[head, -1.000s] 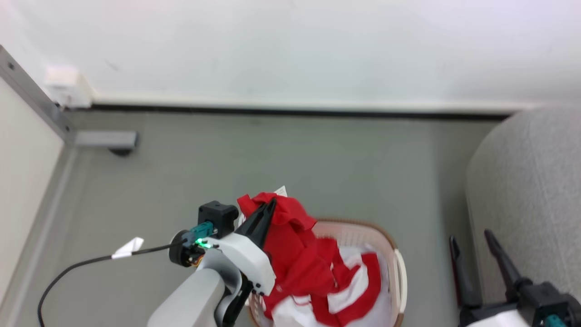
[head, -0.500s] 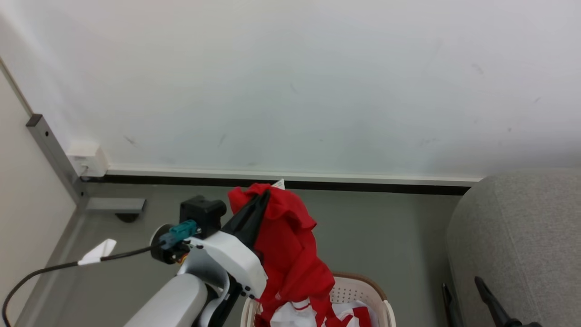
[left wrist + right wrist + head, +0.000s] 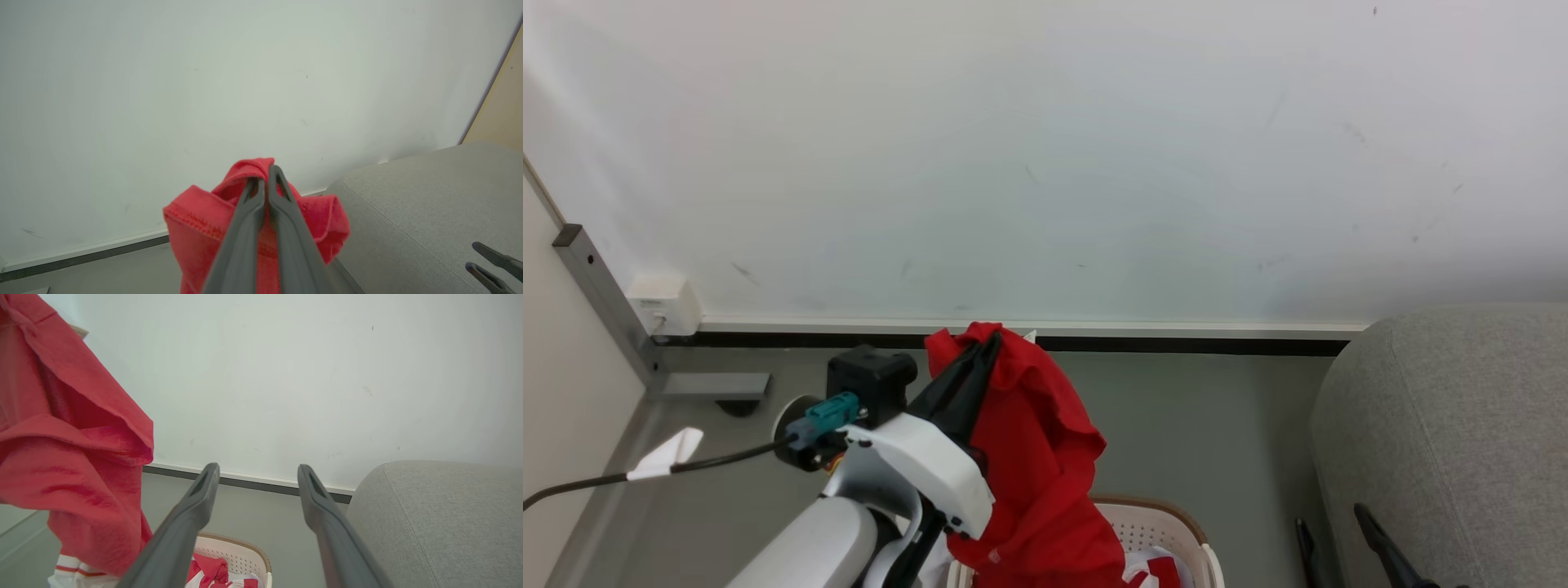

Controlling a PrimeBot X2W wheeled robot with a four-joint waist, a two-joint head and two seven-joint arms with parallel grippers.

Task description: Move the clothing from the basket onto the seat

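Left end effector (image 3: 267, 175) is pinching clothing (image 3: 1037, 465) over the basket (image 3: 1156, 531).
Next: handing it over to the right end effector, which is gaping, empty.

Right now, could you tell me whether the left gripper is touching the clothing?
Touching: the left wrist view shows the left gripper shut on a fold of the clothing.

White wall (image 3: 1045, 163) up top, faintly scuffed; dark skirting strip (image 3: 1176, 344) meets grey floor (image 3: 1192, 425). Grey metal post (image 3: 600, 302) and white wall box (image 3: 663, 304) at left, grey sofa (image 3: 1445, 433) lower right.
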